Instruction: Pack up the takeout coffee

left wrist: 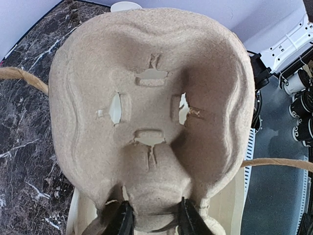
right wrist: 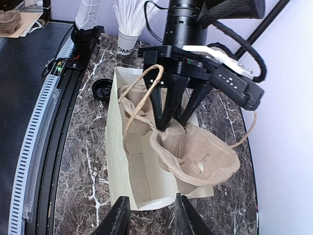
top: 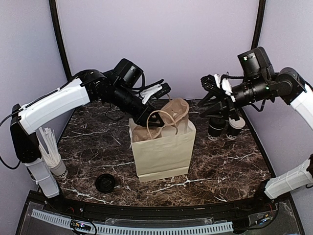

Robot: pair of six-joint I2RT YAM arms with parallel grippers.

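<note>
Loose black lid, near left. Left gripper clamps pulp carrier at mouth of paper bag: lower it level, slowly. Right gripper parted, empty; takeout coffee stands far right, near it.

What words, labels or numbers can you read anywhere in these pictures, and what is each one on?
"DMC", roughly, with the letters partly cut off: straw cup.
White print on the lidded black cup: too small to read.
White print on the open black cup: too small to read.
Paper bag and pulp carrier: no text.
</note>
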